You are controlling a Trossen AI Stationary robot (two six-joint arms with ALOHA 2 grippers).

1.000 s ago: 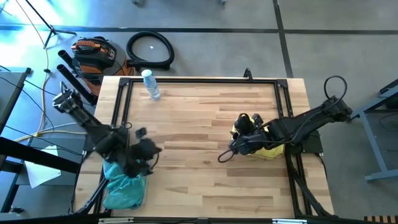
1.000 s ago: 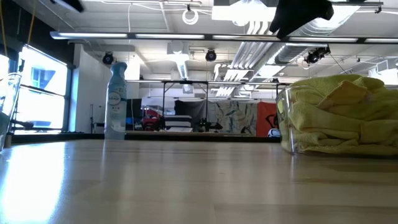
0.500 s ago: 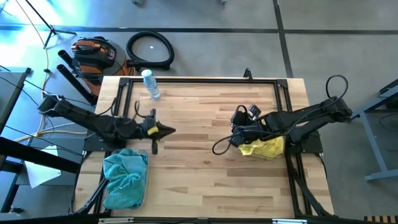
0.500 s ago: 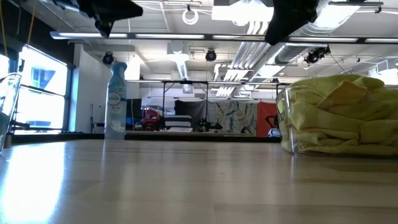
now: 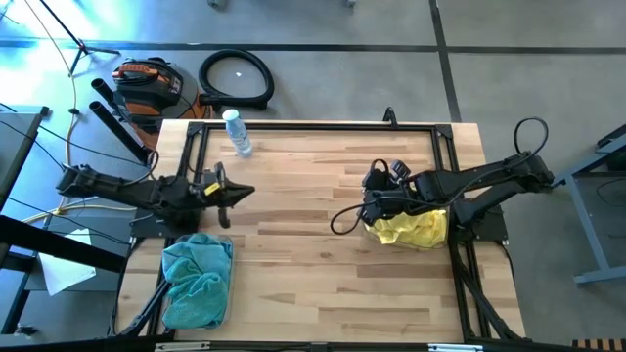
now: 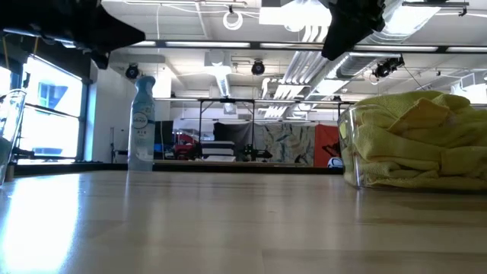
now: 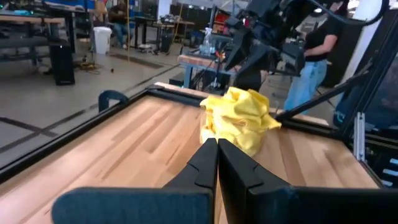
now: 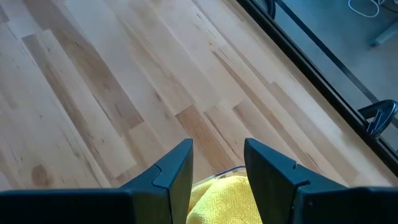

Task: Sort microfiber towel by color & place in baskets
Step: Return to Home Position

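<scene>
L gripper [image 7: 217,146] now pulled clear of teal-blue fuzzy towels [image 5: 196,279] at bench [image 5: 313,166] front-left corner; fingers together, empty. R gripper [image 8: 217,144], fingers apart, over yellow fuzzy towels [image 5: 421,231] in clear plastic tub [image 6: 348,144], right edge. Sorting prob. done.

One left arm [image 5: 117,186], one right arm [image 5: 489,176], one yellow towel heap [image 5: 416,231], one teal towel heap [image 5: 198,284], one spray bottle [image 6: 141,122], two clear tubs [image 6: 348,156].
</scene>
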